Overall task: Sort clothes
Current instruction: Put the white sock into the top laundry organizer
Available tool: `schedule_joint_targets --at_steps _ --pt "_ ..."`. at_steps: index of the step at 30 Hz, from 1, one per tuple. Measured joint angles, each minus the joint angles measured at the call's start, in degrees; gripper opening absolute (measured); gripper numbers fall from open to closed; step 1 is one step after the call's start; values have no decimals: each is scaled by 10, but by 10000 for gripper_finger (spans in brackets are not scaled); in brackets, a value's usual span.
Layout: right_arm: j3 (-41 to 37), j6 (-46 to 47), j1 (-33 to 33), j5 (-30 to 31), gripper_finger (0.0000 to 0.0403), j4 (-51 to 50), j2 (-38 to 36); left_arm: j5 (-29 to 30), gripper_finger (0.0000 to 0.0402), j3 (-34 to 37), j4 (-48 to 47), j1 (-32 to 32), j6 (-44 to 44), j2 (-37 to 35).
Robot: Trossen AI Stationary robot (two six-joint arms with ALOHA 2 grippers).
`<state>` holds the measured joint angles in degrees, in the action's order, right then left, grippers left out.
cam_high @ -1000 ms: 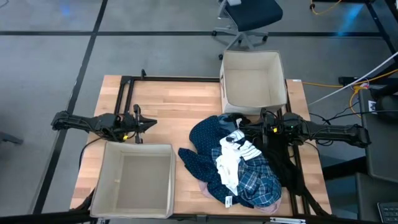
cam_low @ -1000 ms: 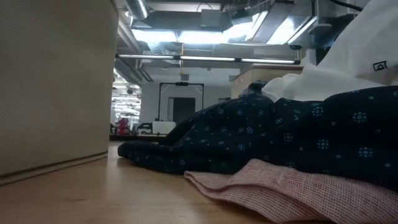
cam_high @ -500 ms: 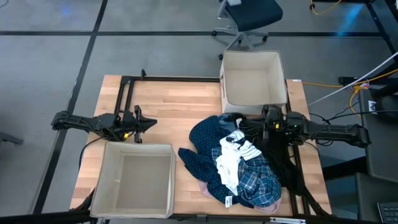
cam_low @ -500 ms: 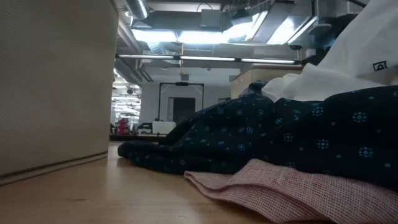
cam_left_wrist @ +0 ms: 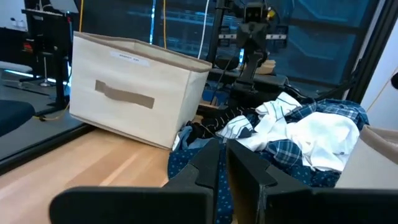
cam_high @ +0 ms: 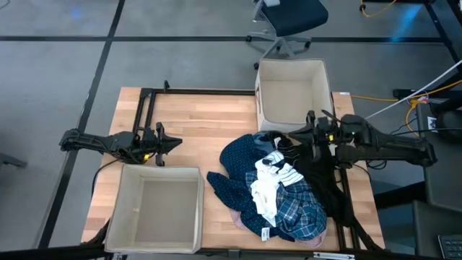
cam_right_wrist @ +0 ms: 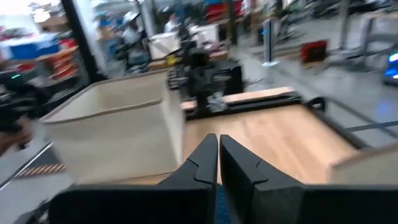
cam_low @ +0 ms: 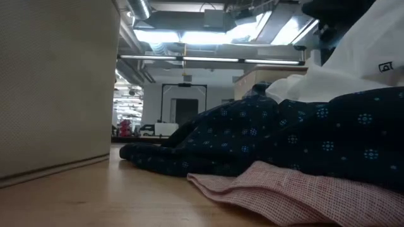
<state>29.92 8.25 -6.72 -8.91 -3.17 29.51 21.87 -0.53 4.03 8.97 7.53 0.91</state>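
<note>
The clothes lie in one pile (cam_high: 278, 184) on the right half of the wooden table. The navy white-dotted garment (cam_high: 237, 170) is spread on the left of the pile. The white piece with black stripes (cam_high: 278, 173) lies on top. The blue plaid shirt (cam_high: 299, 209) is at the near side, the black garment (cam_high: 325, 180) at the right, and the pale pink one (cam_low: 297, 195) underneath. My right gripper (cam_high: 294, 136) is shut and empty above the pile's far edge. My left gripper (cam_high: 173, 143) is shut and empty at the table's left.
One beige fabric box (cam_high: 292, 94) stands at the far edge, just beyond the pile. A second one (cam_high: 155, 217) stands at the near left. A black metal frame (cam_high: 148, 97) runs along the table's far and left sides. Bare wood (cam_high: 209, 126) lies between the two arms.
My right gripper has risen from the far edge of the pile and drawn a little toward the table's far edge, still shut. The clothes have not moved.
</note>
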Motion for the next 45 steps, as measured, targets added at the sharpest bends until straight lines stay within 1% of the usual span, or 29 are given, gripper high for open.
schedule_joint_targets --at_steps 3,6,10,14,16,19,21,24,28,31,35,39,45 --pt "49 -1 9 -47 21 -17 65 0 19 0 0 0 0 0" --pt "103 -29 44 -62 21 -65 134 1 19 0 0 0 -6 0" --pt "185 -54 101 -57 21 -133 230 2 19 0 0 0 -7 0" --pt "263 -56 155 -43 21 -199 323 3 19 0 0 0 -8 0" --pt "295 -50 171 -41 21 -232 365 4 19 0 1 0 -16 0" --pt "340 -22 183 -19 23 -256 420 5 19 0 1 0 -20 0" --pt "370 -4 186 -16 32 -279 451 5 19 0 1 0 -20 0" --pt "406 6 196 -18 65 -320 490 5 19 0 1 0 -20 0" --pt "438 30 208 -22 124 -379 529 5 19 0 1 0 -20 0" --pt "439 53 208 -23 167 -413 554 5 19 0 0 0 -16 0" --pt "439 68 206 -19 206 -433 589 5 19 0 0 0 -18 0" --pt "439 60 206 -12 222 -450 625 5 19 0 0 0 -11 0" --pt "439 34 206 -19 211 -449 648 5 19 0 -1 0 -2 0"
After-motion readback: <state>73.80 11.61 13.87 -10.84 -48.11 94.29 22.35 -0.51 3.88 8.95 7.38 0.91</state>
